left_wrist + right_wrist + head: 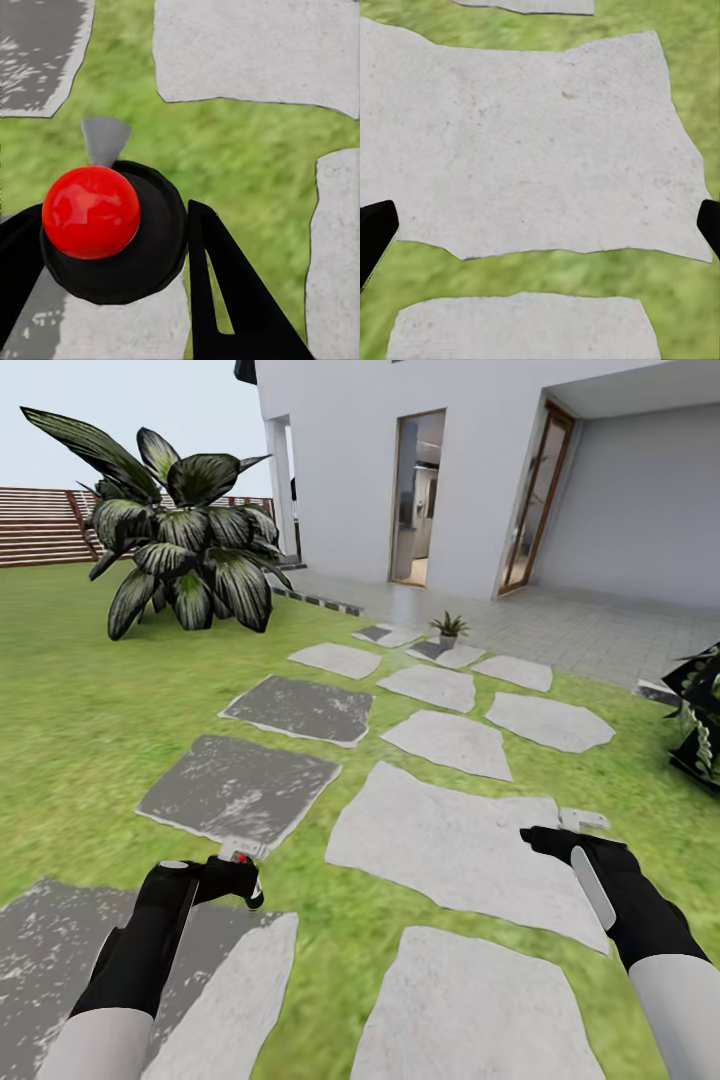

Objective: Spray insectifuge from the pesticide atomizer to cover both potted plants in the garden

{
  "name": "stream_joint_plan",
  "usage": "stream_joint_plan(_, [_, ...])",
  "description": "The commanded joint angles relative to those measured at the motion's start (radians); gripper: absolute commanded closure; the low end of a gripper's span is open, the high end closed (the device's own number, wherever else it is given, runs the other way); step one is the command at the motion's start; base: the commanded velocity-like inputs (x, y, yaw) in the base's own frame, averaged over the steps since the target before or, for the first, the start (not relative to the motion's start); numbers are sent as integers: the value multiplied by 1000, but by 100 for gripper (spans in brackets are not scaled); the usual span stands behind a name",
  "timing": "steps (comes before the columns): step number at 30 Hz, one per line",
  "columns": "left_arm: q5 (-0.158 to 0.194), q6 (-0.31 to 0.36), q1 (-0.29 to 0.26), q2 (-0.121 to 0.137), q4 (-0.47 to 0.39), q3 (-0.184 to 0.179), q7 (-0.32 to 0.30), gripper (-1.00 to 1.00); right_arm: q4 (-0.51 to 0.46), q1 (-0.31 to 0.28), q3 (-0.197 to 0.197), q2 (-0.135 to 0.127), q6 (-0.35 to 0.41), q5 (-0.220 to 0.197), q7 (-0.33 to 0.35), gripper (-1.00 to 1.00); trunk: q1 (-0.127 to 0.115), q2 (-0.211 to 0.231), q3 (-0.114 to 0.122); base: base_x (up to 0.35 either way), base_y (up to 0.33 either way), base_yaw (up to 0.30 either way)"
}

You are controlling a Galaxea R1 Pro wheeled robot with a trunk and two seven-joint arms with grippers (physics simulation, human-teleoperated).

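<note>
Head view, left gripper [250, 875] fingers clamped on the pesticide atomizer [243, 852] above the stepping stones [455, 850], right gripper [560, 838] fingers spread wide over the same stones, small potted plant [449, 627] far beyond them by the paving.

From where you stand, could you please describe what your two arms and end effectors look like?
Both arms have light grey forearm shells that give way to matte black wrists. The left end effector carries a small white plate with a red mark near its tip. The right end effector has a pale grey strip along its black body and a whitish plate at its tip. Fingers are flat, black and tapered. No cables show.
</note>
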Motion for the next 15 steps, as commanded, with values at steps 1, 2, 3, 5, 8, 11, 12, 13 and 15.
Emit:
stream_joint_plan(1, [-9, 2, -1, -1, -1, 3, -11, 100, -1, 0, 1, 0, 4, -11, -9, -100, 0, 0, -1, 346, 0, 0])
stream_joint_plan(2, [-9, 2, -1, -1, -1, 3, -11, 100, -1, 0, 1, 0, 4, -11, -9, -100, 0, 0, -1, 346, 0, 0])
stream_joint_plan(3, [-9, 2, -1, -1, -1, 3, -11, 100, -1, 0, 1, 0, 4, -11, -8, -100, 0, 0, -1, 346, 0, 0])
stream_joint_plan(5, [-9, 2, -1, -1, -1, 3, -11, 100, -1, 0, 1, 0, 4, -11, -9, -100, 0, 0, -1, 346, 0, 0])
stream_joint_plan(8, [-9, 2, -1, -1, -1, 3, -11, 100, -1, 0, 1, 0, 4, -11, -8, -100, 0, 0, -1, 346, 0, 0])
stream_joint_plan(11, [-9, 2, -1, -1, -1, 3, -11, 100, -1, 0, 1, 0, 4, -11, -9, -100, 0, 0, -1, 346, 0, 0])
stream_joint_plan(12, [-9, 2, -1, -1, -1, 3, -11, 100, -1, 0, 1, -1, 4, -11, -9, -100, 0, 0, -1, 346, 0, 0])
stream_joint_plan(13, [-9, 2, -1, -1, -1, 3, -11, 100, -1, 0, 1, -1, 4, -11, -9, -100, 0, 0, -1, 346, 0, 0])
stream_joint_plan(15, [-9, 2, -1, -1, -1, 3, -11, 100, -1, 0, 1, 0, 4, -11, -9, -100, 0, 0, -1, 346, 0, 0])
